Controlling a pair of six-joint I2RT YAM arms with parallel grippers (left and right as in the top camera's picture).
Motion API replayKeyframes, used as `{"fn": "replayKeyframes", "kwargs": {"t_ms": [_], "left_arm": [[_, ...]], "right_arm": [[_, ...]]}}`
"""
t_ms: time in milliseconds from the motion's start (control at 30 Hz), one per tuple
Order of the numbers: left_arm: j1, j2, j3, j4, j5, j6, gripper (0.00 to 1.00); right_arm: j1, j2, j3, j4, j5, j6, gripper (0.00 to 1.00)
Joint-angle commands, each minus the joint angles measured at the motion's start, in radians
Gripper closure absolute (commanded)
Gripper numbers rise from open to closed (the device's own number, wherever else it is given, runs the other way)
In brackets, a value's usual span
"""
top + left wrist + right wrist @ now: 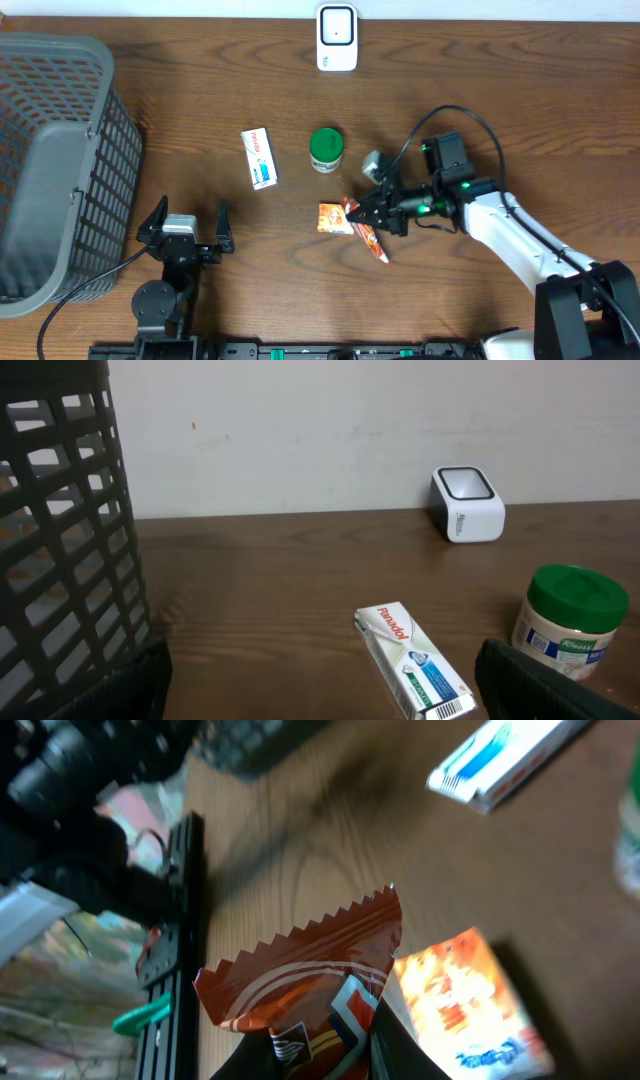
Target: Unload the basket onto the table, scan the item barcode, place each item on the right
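My right gripper point(372, 214) is shut on a red-brown snack wrapper point(374, 243) with a zigzag edge, just right of the table's middle. In the right wrist view the wrapper point(300, 965) sticks up from between the dark fingers of that gripper point(320, 1055). The white barcode scanner point(337, 38) stands at the far edge of the table, well away from the wrapper, and the left wrist view shows the scanner point(468, 505) against the wall. My left gripper point(187, 228) stands open and empty near the front left, its gripper point(325, 685) spread wide in its own view.
A white Panadol box point(259, 158) point(412, 660) lies left of centre, a green-lidded jar point(326, 149) point(570, 622) beside it. An orange packet point(333, 217) point(465, 995) lies against the held wrapper. A grey mesh basket point(50, 150) point(60, 510) fills the left side.
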Motion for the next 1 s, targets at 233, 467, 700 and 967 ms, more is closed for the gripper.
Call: {"fn": "replayKeyframes", "kwargs": {"t_ms": [233, 467, 700, 967], "left_arm": [[-0.001, -0.006, -0.001, 0.003, -0.009, -0.005, 0.04], [-0.001, -0.006, -0.001, 0.003, -0.009, -0.005, 0.04], [-0.001, -0.007, -0.001, 0.003, -0.009, -0.005, 0.04], [-0.001, -0.006, -0.001, 0.003, -0.009, -0.005, 0.04]], "right_arm": [[-0.085, 0.091, -0.001, 0.099, -0.103, 0.037, 0.92], [-0.120, 0.332, 0.000, 0.439, -0.303, 0.220, 0.84], [-0.196, 0.458, 0.000, 0.603, -0.270, 0.323, 0.56], [-0.359, 0.426, 0.026, 0.722, -0.246, 0.531, 0.38]]}}
